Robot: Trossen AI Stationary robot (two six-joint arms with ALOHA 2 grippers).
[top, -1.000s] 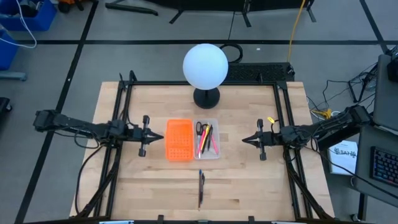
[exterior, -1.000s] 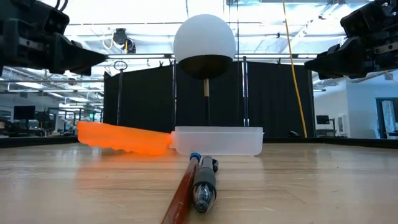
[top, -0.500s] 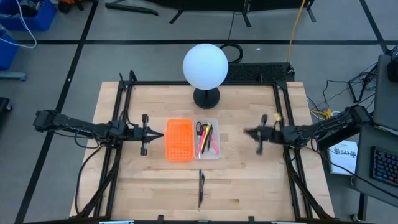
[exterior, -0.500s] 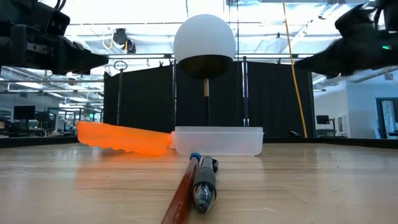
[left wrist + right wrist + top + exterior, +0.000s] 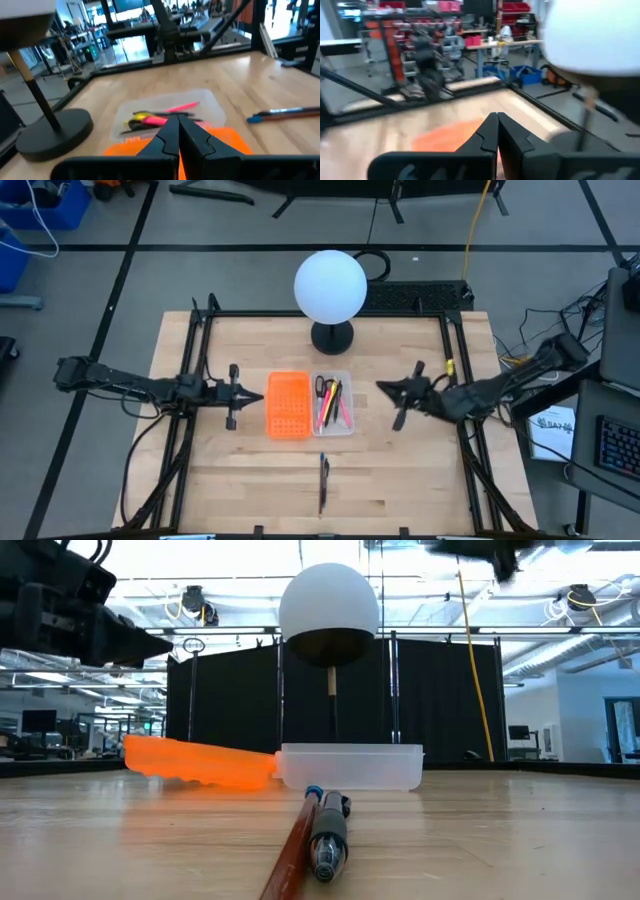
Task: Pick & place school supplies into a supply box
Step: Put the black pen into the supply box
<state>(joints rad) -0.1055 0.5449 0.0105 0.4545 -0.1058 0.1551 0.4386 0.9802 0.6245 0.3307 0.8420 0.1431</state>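
High view: on the wooden table (image 5: 250, 490), the supply box (image 5: 343, 376) holds scissors (image 5: 319, 387) and pens; two pens (image 5: 323, 483) lie nearer. Low view: black curtains (image 5: 440, 700) behind. Both the left gripper (image 5: 256, 395) and the right gripper (image 5: 382, 386) are clenched, empty; the right has swung inward.
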